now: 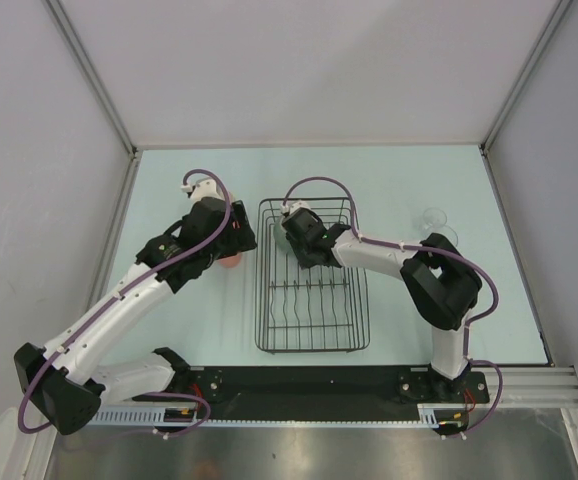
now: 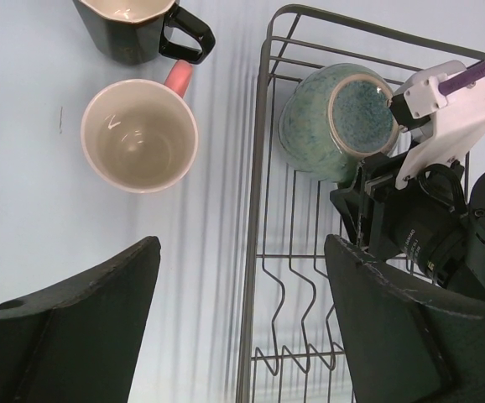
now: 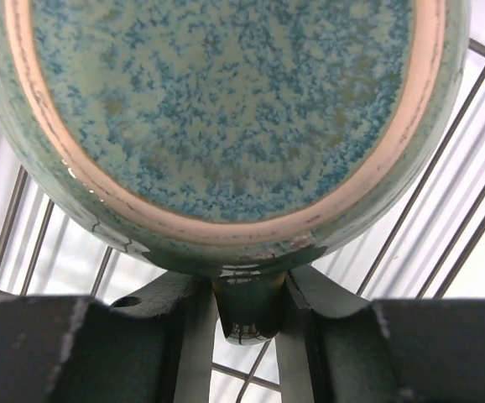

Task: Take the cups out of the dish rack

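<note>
So, the pale bench [image 1: 419, 180] carries the black wire dish rack [image 1: 314, 312] in the middle of the top view. The right gripper [image 3: 247, 304] is pinched onto the handle of the green speckled cup [image 2: 318, 126], which sits tilted in the rack's upper left corner. The left gripper [image 2: 241, 243] hangs spread wide, holding nothing. The pink mug [image 2: 139, 138] and black cup [image 2: 129, 29] stand upright on the bench left of the rack. A clear glass [image 1: 437, 222] sits far right.

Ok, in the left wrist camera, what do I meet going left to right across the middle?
The pink mug with a cream inside → left rail of the black wire dish rack → green speckled cup → right gripper, gripping it.
</note>
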Tool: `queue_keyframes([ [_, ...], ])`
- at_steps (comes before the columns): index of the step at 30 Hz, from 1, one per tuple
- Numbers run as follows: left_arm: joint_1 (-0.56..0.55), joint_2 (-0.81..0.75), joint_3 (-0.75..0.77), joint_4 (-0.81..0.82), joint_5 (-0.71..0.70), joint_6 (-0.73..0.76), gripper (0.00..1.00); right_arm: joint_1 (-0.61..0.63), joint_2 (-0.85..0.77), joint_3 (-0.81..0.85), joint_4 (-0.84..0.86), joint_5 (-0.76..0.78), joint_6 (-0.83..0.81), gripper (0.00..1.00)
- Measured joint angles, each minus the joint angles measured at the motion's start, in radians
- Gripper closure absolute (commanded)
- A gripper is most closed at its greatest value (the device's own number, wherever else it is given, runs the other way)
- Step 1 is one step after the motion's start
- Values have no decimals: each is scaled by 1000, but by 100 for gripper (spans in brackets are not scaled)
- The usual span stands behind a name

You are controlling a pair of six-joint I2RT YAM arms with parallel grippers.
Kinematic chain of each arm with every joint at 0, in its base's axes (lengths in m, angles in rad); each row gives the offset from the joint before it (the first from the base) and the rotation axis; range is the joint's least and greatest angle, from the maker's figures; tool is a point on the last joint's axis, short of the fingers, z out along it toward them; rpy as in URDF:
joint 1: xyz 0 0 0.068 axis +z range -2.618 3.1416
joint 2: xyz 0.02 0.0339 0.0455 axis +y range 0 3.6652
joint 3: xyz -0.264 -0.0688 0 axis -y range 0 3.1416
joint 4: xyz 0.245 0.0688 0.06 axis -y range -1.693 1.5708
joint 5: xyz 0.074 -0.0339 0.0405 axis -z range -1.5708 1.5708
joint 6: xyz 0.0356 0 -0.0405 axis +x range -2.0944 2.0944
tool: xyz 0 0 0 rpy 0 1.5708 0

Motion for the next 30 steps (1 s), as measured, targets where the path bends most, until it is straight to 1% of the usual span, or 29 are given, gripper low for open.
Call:
queue_keyframes([
  [2,0,0,0,0,1,0,16,0,0,0,1,0,-3,87],
  [3,0,0,0,0,1,1,16,0,0,0,3,-3,-3,100],
  [12,0,0,-5,1,16,1,18,6,1,1,13,7,0,100],
  [24,0,-1,-19,2,21,2,18,24,-1,2,-5,76,22,100],
  [26,0,-1,-19,4,21,3,18,22,-7,8,-27,83,25,100],
  [30,0,-1,-19,19,22,8,18,14,-24,48,-126,87,24,100],
])
